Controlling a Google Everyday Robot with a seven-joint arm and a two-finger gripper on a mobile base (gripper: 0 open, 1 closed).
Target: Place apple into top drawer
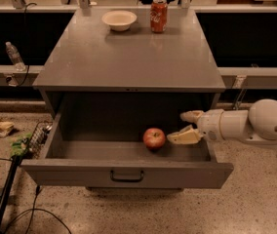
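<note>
Fingers [183,137] apart beside apple [154,138] in drawer [75,172]

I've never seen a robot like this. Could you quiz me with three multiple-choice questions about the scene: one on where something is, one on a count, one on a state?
1. Where is the apple?
A) on the floor
B) inside the open top drawer
C) held in mid-air

2. How many things stand on the cabinet top?
A) one
B) two
C) four

3. How do the jaws of the gripper stand?
A) open, with the apple beside them
B) shut on the apple
C) shut on nothing

Answers:
1 B: the apple rests on the drawer's floor, just left of the gripper.
2 B: only a white bowl and a red soda can stand there, at the back.
3 A: the jaws are spread over the drawer's right side, and the apple is not between them.
</note>
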